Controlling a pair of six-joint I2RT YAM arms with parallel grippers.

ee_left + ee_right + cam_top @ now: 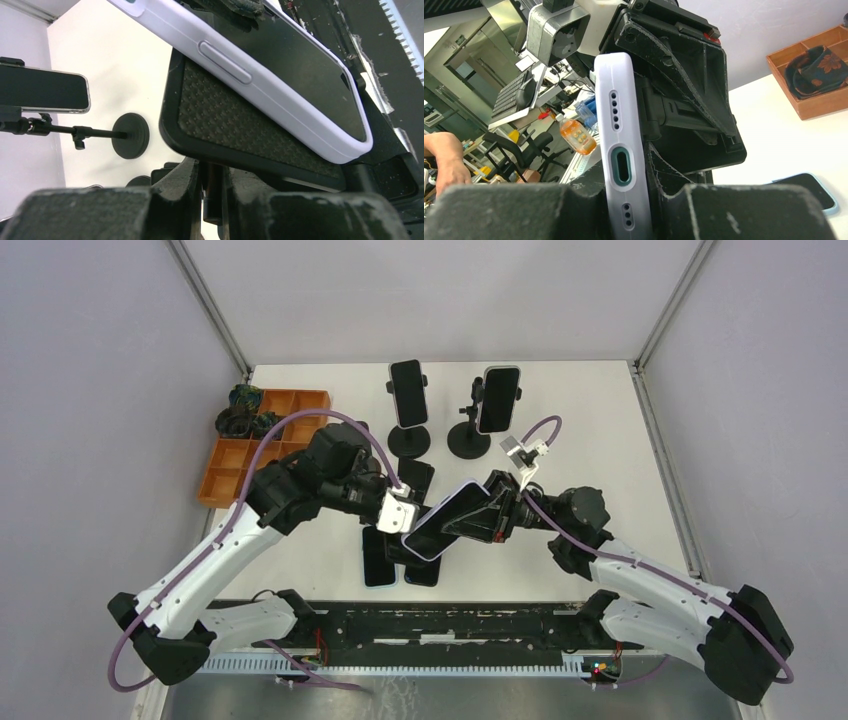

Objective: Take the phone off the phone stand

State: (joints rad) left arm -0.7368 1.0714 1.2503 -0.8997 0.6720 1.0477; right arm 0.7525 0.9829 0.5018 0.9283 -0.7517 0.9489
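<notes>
The phone [447, 523], in a pale lilac case, hangs above the middle of the worktop [600, 440], tilted and caught between the two arms. Its charging-port end sits in the right pincer [492, 514]. The right wrist view shows the two fingers pressed close against the phone's front and back faces, so this pincer is clamped on the phone.

Behind the phone lies the black cradle of the phone stand [235, 125], its textured plate at an angle to the phone's back. The left pincer [405, 515] comes in from the other side. Its fingers are drawn almost together on a slim black part of the stand just below the plate.

Below the held phone, three dark phones lie flat on the worktop: two side by side near the arm bases [378, 558] [422, 572] and one further back [415, 478]. Behind them two more stands [410, 440] [468, 443] stand upright, each carrying a phone. An orange compartment tray [265, 445] sits at the left edge with dark items in its back cells — well apart from both pincers.
</notes>
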